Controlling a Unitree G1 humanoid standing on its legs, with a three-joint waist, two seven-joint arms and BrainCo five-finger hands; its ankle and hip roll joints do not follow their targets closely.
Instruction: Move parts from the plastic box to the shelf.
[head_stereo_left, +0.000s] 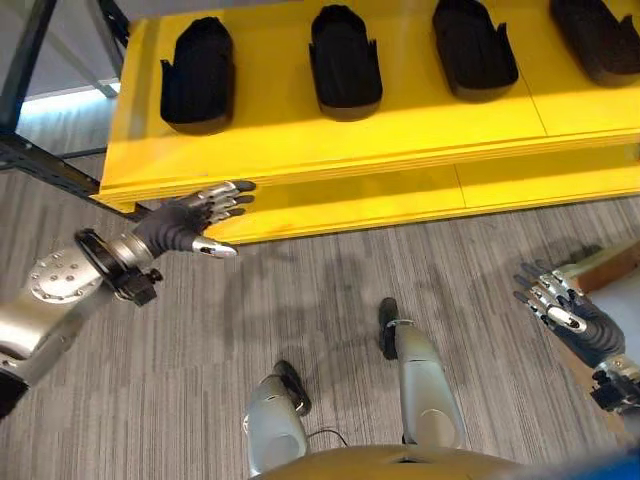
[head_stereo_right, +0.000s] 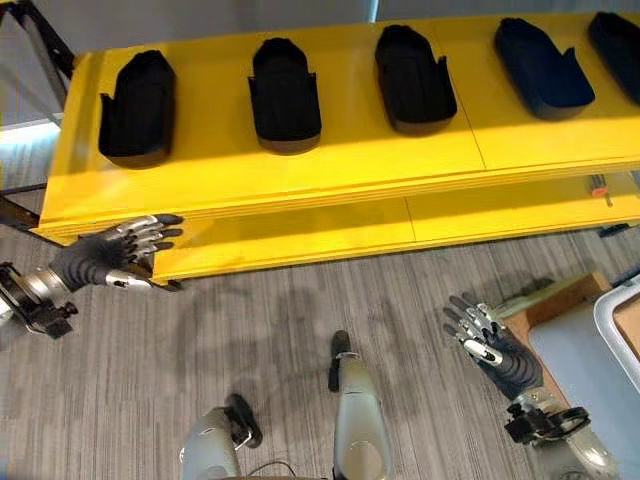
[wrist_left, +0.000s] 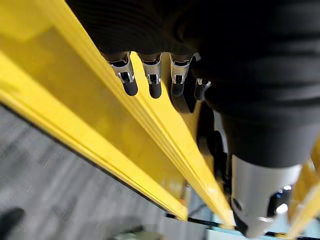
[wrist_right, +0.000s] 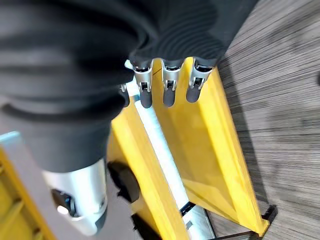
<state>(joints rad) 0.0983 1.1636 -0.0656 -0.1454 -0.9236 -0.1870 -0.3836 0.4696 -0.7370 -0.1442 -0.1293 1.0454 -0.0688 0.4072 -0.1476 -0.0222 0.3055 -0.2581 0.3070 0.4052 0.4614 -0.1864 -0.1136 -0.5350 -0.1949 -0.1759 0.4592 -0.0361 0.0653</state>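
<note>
1. The yellow shelf (head_stereo_right: 330, 160) already has a row of black parts (head_stereo_right: 285, 95) sitting on its middle deck, spaced apart, none touching.
2. The left hand (head_stereo_left: 190, 222) is up at the shelf's front left edge, fingers straight and relaxed, holding nothing. Fingertips are right at the lip of the middle board.
3. The right hand (head_stereo_right: 490, 350) hangs low over the grey floor (head_stereo_right: 300, 320), well away from the shelf, fingers spread loosely, also empty.
4. Beside that hand, at the right edge, there's a light-coloured plastic box (head_stereo_right: 622, 315) corner. Can't see inside it.
</note>
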